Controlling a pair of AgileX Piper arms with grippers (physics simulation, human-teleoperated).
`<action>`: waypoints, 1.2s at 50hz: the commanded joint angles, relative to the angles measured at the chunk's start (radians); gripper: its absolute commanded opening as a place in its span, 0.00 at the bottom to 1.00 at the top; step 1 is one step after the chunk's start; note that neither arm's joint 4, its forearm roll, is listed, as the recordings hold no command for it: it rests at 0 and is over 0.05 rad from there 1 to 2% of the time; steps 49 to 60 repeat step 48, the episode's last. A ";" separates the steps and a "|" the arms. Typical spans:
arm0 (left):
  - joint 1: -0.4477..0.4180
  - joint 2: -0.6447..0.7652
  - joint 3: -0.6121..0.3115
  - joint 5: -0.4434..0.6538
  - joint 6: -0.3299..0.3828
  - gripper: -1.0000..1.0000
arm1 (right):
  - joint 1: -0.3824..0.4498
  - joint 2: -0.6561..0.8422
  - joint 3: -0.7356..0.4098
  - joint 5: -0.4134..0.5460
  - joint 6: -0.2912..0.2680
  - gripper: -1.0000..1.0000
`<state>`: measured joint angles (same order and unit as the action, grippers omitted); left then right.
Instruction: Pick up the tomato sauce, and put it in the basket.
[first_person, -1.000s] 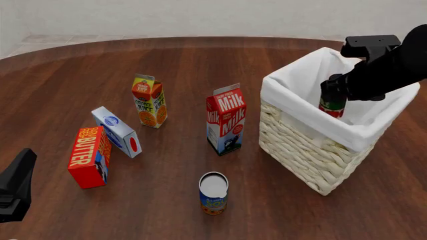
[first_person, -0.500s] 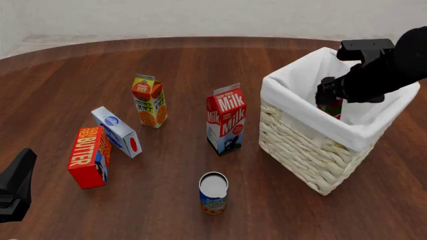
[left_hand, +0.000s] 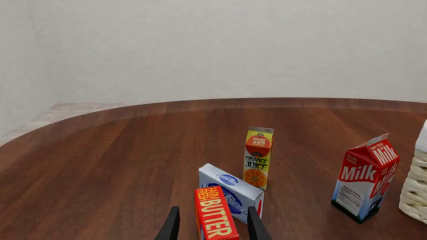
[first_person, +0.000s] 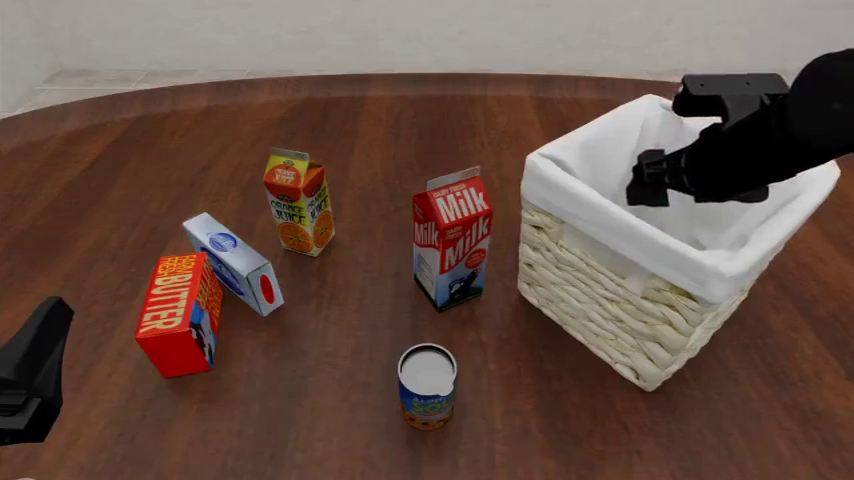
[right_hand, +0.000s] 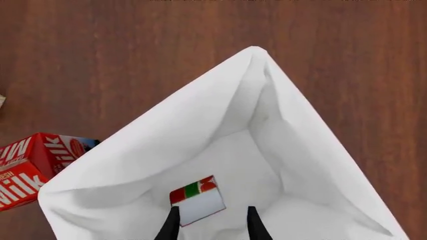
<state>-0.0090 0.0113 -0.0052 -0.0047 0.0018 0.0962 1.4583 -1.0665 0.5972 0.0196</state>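
Front view: my right gripper (first_person: 650, 186) hangs over the basket (first_person: 627, 300), the can gone from it. Right wrist: fingers parted, tomato sauce (right_hand: 196, 200) dropped onto the basket's floor, so it's delivered. Left gripper (left_hand: 211, 231) parted, idle

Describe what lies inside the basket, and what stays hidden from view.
Inside the basket, the tomato sauce lies on the white lining, below the right hand, which is open. In the front view, the near wall hides the floor and the can.

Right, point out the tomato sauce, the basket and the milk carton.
tomato sauce (right_hand: 197, 200): right wrist view, its silver-grey top.
basket (first_person: 601, 290): front view, woven front wall.
milk carton (first_person: 451, 240): front view, red front face.
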 joint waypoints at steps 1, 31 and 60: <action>0.004 0.000 0.001 -0.001 0.000 1.00 | 0.010 -0.019 0.005 -0.006 0.008 1.00; 0.004 0.000 0.001 -0.001 0.000 1.00 | 0.045 -0.320 -0.012 0.170 -0.053 1.00; 0.003 0.000 0.001 -0.001 0.000 1.00 | 0.070 -0.475 0.005 0.268 -0.045 1.00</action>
